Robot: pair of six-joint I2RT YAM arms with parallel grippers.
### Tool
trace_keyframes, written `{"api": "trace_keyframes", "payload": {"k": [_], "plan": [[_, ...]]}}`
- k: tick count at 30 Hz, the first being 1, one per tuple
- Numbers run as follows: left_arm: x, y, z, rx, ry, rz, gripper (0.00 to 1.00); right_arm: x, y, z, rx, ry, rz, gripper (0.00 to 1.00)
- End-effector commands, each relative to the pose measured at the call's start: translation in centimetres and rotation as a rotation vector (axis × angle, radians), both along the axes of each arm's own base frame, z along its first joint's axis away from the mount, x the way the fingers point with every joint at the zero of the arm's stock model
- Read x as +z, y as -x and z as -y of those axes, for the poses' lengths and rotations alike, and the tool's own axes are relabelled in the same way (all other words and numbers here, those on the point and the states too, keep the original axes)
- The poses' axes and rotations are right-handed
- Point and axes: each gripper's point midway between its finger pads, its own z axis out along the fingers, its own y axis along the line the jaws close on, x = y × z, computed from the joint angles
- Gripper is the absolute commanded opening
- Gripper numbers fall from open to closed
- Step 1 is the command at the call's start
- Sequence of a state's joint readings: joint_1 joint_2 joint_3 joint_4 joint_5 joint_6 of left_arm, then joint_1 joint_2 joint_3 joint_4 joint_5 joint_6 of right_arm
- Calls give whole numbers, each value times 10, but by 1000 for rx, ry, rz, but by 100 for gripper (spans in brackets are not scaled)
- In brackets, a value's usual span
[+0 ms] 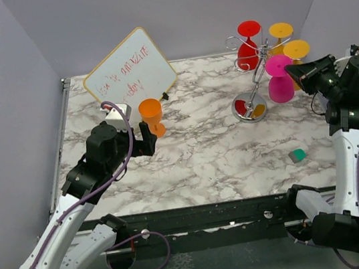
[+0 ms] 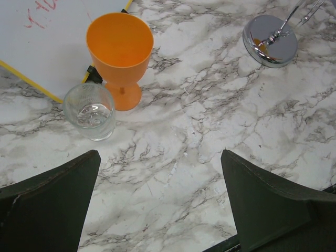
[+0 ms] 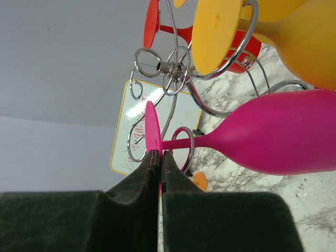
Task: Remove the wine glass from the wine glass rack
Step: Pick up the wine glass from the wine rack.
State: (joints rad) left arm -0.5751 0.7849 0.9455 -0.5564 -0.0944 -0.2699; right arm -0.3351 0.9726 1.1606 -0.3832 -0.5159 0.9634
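Note:
The silver wine glass rack (image 1: 254,106) stands at the back right, with red (image 1: 247,46), two yellow (image 1: 280,31) and a pink wine glass (image 1: 279,79) hanging upside down from its scroll arms. My right gripper (image 1: 292,71) is shut on the flat foot of the pink wine glass (image 3: 273,136); its stem still sits in a wire loop (image 3: 182,148) in the right wrist view. My left gripper (image 1: 147,136) is open and empty, just in front of an orange wine glass (image 1: 152,116) standing upright on the table, also seen in the left wrist view (image 2: 121,55).
A whiteboard (image 1: 130,74) with red writing leans at the back left. A small clear glass (image 2: 90,111) stands beside the orange glass. A small green block (image 1: 297,155) lies at the front right. Grey walls enclose the marble table (image 1: 202,151).

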Motion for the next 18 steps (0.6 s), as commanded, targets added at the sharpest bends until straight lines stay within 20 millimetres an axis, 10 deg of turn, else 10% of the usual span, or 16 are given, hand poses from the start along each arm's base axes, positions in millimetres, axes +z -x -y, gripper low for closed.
{"api": "trace_keyframes", "payload": {"k": [1, 18], "plan": [[-5, 1, -3, 8, -1, -7, 99, 8, 7, -10, 32, -63, 27, 1], [-6, 2, -1, 4, 10, -15, 99, 11, 17, -21, 68, -132, 38, 1]]}}
